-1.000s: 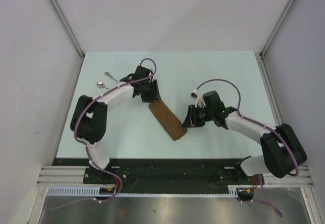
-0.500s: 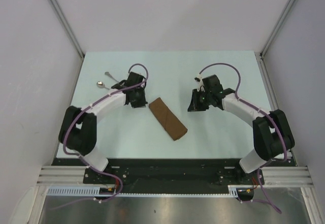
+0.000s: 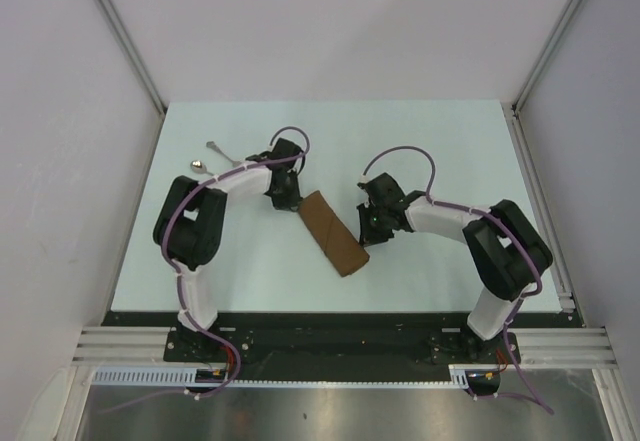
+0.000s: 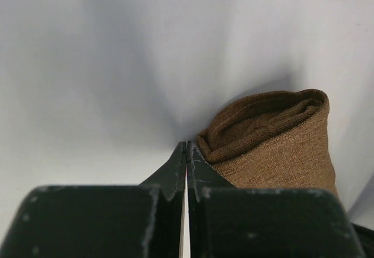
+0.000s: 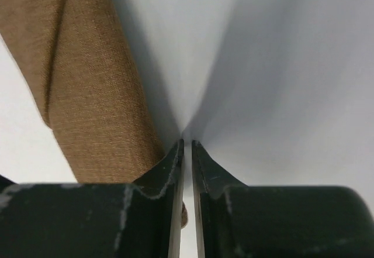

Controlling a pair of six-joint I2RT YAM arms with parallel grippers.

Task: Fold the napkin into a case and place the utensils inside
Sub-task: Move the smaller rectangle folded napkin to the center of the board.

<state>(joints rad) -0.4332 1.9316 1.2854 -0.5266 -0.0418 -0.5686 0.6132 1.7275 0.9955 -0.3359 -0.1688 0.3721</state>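
Spoon [image 3: 197, 165], fork [image 3: 216, 147]: metal, lying far left, not yet cased.
Left gripper [image 4: 186, 152]: being held pressed together, empty, beside the case's rolled open end, likely for tucking.
Case [image 3: 333, 232]: coarse brown weave, narrow strip, lying diagonally at centre.
Right gripper [image 5: 187, 147]: being held almost together, a slit showing, nothing pinched, beside the long edge.

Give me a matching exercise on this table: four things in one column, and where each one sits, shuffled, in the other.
Things:
1. case
2. spoon
3. left gripper
4. right gripper

Places:
A. far left of the table, next to the fork
B. shut, at the case's open end
C. lying diagonally mid-table
D. beside the case's long side

Pairs: 1-C, 2-A, 3-B, 4-D
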